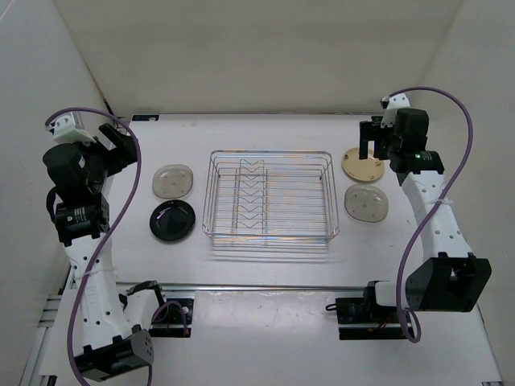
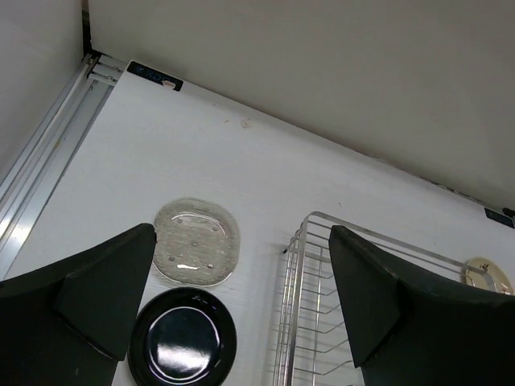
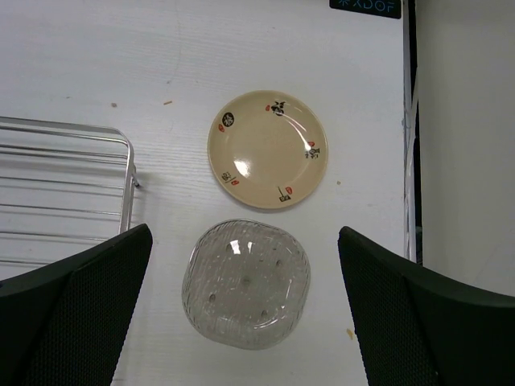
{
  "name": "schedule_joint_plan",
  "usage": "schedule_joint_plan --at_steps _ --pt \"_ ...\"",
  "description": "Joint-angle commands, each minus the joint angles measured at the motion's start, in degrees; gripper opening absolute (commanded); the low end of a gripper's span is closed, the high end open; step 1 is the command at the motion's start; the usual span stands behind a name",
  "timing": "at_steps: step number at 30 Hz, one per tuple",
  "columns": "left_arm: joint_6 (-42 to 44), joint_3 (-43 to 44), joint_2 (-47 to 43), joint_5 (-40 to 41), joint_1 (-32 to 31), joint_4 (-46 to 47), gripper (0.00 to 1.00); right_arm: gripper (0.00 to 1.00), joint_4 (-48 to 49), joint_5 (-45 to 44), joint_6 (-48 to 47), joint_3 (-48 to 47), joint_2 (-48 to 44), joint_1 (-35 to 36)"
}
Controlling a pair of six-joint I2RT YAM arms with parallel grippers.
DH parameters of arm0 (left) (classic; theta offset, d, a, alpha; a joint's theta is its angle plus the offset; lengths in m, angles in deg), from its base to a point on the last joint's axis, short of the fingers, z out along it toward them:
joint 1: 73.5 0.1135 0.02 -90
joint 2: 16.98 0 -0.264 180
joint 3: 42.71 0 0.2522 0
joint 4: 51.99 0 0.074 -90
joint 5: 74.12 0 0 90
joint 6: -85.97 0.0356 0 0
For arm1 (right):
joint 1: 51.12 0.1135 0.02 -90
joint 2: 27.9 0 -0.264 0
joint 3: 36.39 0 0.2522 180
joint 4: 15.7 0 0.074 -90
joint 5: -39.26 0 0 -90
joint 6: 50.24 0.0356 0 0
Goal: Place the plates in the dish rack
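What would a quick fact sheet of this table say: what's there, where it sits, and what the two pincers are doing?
Dish rack: centre of table, no plates in it
Left of rack: grey plate farther back, black plate nearer
Right of rack: tan plate farther back, second grey plate nearer
Left pincer: open, holding nothing, raised near the left pair
Right pincer: open, holding nothing, raised over the right pair
Plates loaded: none yet

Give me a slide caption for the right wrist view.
Open right gripper hovers over a tan plate and a smoky-grey plate, beside a corner of the dish rack.
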Motion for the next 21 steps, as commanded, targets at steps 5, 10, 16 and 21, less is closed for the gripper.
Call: schedule_joint_plan --at_steps 5,10,16,21 --pt "4.2 -0.1 -0.8 -6.0 0.3 0.8 0.99 1.00 1.6 -0.8 -0.5 1.0 -1.5 -1.5" --pt "3.3 -0.1 -1.3 -6.5 0.3 0.8 0.99 1.00 1.6 -0.2 -0.5 1.0 -1.0 -1.5" --pt "11.5 -3.5 -1.3 -11.6 0.3 1.4 0.99 1.00 0.9 -1.4 -4.1 1.0 -1.0 -1.5" --pt "15.5 -4.6 3.1 -5.9 0.3 1.4 0.99 1.00 3.0 -5.7 -9.6 1.7 0.3 -1.5"
